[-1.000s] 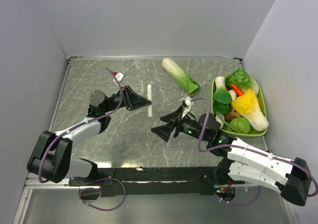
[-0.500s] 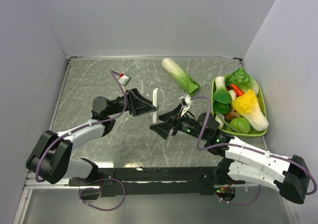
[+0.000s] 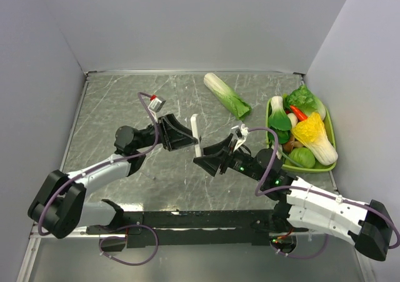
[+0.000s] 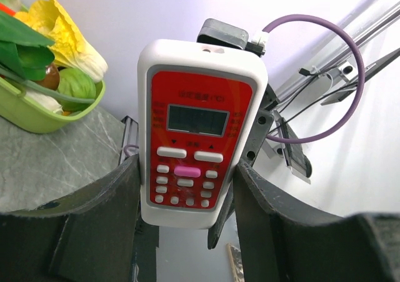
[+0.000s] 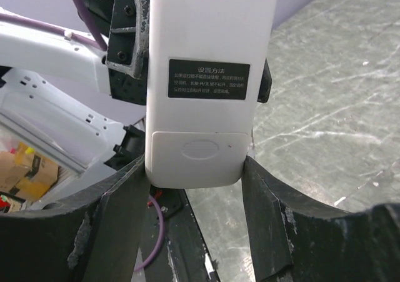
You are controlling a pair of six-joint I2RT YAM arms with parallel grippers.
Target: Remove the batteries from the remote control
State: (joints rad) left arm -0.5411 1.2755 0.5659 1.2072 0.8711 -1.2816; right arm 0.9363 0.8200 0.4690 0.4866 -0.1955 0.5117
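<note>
Batteries are hidden: in the right wrist view the rear battery cover [image 5: 195, 159] sits shut on the remote control [image 5: 209, 57], whose upper end is cut off by the frame edge. In the top view the remote control shows only as a thin white strip, edge-on, at the centre of the table [image 3: 119, 107]. Its lower end does not touch the table.

The basket [image 4: 50, 118], green, stands at 3 o'clock on the table. It holds a bok choy [image 3: 279, 116], a lettuce [image 3: 304, 99], a red chili [image 3: 298, 112], a yellow-leaved cabbage [image 3: 314, 135] and a round green vegetable [image 3: 304, 158]. A napa cabbage [image 3: 227, 95] lies loose on the table at 1 o'clock.

The left hand [image 3: 185, 136] reaches in from 9 o'clock and is clenched on the remote control, red keypad facing its wrist camera. The right hand [image 3: 201, 154] reaches in from 4 o'clock, its fingers [image 5: 119, 213] pressed against both side edges at the cover end.

One second earlier the remote control sat lower and the right hand stood apart from it with its fingers spread wider. It is now raised and tilted, held from both sides.
</note>
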